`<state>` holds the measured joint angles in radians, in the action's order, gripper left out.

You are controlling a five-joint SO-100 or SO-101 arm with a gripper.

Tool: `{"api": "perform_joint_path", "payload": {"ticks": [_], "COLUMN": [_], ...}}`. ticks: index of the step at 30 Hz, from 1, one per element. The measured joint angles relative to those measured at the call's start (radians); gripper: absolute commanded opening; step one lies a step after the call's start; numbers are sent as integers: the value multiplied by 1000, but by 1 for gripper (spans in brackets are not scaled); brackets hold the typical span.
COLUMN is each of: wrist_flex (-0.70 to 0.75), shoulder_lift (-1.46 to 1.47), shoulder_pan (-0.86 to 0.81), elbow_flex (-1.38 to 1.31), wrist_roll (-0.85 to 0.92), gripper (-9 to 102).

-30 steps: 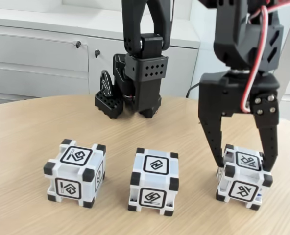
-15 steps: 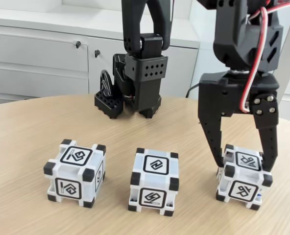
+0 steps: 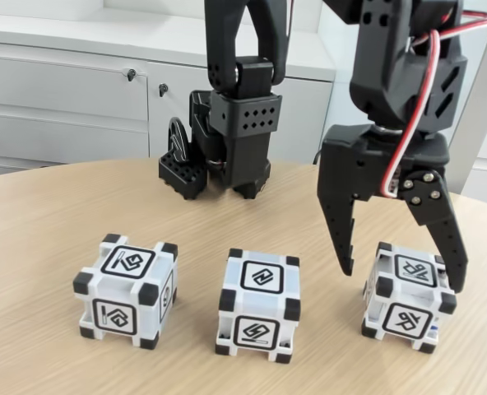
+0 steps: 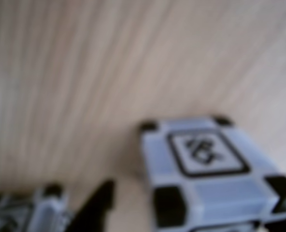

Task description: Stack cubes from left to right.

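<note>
Three white plastic cubes with black corner blocks and black-framed square glyphs sit in a row on the pale wood-grain table [image 3: 54, 214] in the fixed view: a left cube [image 3: 128, 290], a middle cube [image 3: 259, 304] and a right cube [image 3: 408, 296], each apart from its neighbour and none stacked.

The black two-finger gripper [image 3: 400, 276] hangs from above over the right cube, its fingers spread wide. The left finger [image 3: 342, 239] points down with its tip in the gap between the middle and right cubes, near the right cube's upper left edge but with a little table showing between them. The right finger [image 3: 447, 247] slants down across the cube's upper right corner, its tip level with the top face at the right edge; whether it touches the cube cannot be told. The cube lies between the two fingers, resting on the table and not pinched. Red and white wires [image 3: 408, 123] loop along the gripper's side.

Behind the cubes stands the arm's black base block [image 3: 239, 140], and behind that a white cabinet [image 3: 71, 90] with small keyholes.

The wrist view is blurred. It shows the right cube [image 4: 206, 169] low and right of centre with its glyph face up, a dark fingertip [image 4: 97, 205] just to its left with table visible between them, and part of another cube [image 4: 32, 215] at the bottom left corner
</note>
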<state>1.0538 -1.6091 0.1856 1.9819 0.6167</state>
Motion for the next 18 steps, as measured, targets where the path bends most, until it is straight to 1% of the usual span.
{"api": "perform_joint_path", "payload": {"ticks": [8,18], "wrist_flex": [0,0], "shoulder_lift": [0,0], "shoulder_pan": [0,0], "elbow_flex": [0,0], "wrist_roll": [9,-35], "gripper": [31,32]}}
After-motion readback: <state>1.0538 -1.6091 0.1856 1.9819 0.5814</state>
